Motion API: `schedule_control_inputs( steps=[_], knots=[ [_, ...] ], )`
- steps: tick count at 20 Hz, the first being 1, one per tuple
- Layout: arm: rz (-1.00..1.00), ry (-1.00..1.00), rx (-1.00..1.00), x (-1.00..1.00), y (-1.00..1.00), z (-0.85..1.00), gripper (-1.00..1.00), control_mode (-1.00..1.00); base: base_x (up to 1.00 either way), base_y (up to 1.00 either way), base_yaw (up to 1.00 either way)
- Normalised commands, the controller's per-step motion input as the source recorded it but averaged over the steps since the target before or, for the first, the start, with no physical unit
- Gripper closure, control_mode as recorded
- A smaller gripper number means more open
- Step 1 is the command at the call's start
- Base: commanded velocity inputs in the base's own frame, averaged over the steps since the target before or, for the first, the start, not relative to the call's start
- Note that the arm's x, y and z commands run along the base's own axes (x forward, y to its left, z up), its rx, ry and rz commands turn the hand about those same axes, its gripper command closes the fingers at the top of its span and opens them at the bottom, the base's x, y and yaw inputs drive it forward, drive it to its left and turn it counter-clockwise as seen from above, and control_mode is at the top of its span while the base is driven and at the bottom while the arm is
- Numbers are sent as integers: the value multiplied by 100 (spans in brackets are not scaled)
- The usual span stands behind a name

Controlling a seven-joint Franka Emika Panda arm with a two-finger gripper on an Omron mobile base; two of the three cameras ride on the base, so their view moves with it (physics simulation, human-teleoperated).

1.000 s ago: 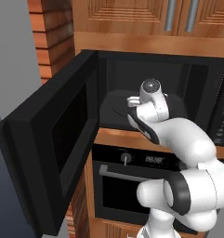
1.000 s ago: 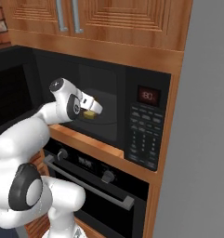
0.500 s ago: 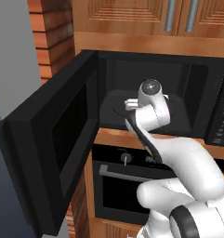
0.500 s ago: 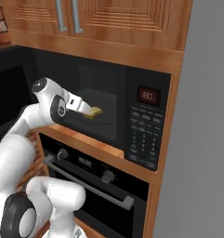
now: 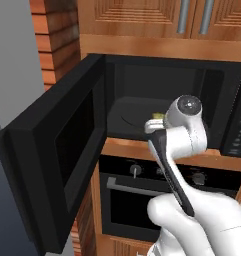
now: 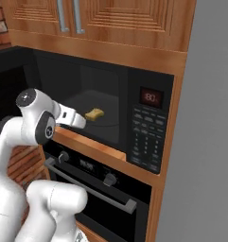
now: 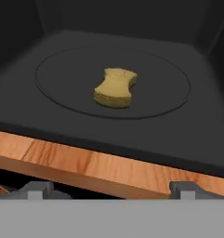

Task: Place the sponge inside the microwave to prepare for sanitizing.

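The sponge [image 7: 114, 88], a small pale yellow block with pinched sides, lies flat near the middle of the round turntable [image 7: 62, 69] inside the black microwave [image 6: 146, 142]. It also shows in the right base view as the sponge [image 6: 94, 114], and a sliver of the sponge [image 5: 157, 116] peeks over the wrist in the left base view. My gripper [image 7: 109, 189] is open and holds nothing. It hangs just outside the cavity's front edge, a short way from the sponge. Its fingertips [image 7: 36, 188] stand wide apart over the wooden ledge. From the side, the gripper [image 6: 80, 122] points into the opening.
The microwave door [image 5: 52, 160] swings far out to the left. A wooden ledge [image 7: 108, 167] runs under the cavity. Below sits a black oven with a silver bar handle [image 6: 92, 186] and knobs. Wooden cabinets [image 6: 110, 23] hang above.
My hand has drawn back out of the microwave cavity towards the front ledge. The sponge stays where it was on the turntable, free of the fingers.
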Motion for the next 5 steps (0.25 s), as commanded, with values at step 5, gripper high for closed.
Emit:
schedule_control_inputs(
  steps=[5],
  knots=[
    [17, 5, 0, -89, 0, 0, -100, -100, 0, 0, 0]
  ],
)
